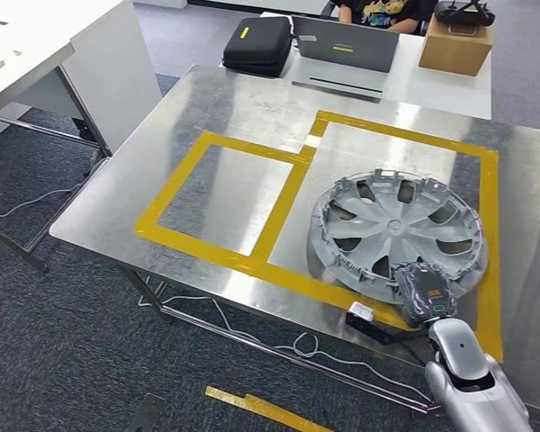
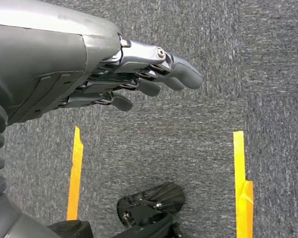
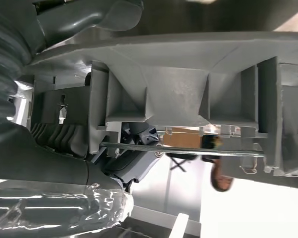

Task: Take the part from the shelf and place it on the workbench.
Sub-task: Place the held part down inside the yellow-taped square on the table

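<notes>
Head view: wheel cover (image 1: 398,232) lies flat on the workbench (image 1: 206,108) near its front right edge, inside the yellow tape frame (image 1: 488,234). Right hand (image 1: 423,292) grips its near rim; left hand (image 2: 140,82) hangs with fingers straight, holding nothing. Risk: fingers snag the rim ribs on release and drag the cover over the tape.

Steel workbench (image 1: 254,99) bearing a grey wheel cover (image 1: 398,232).
The cover is lying inside the right yellow-taped rectangle (image 1: 488,225), near the workbench's front edge.
</notes>
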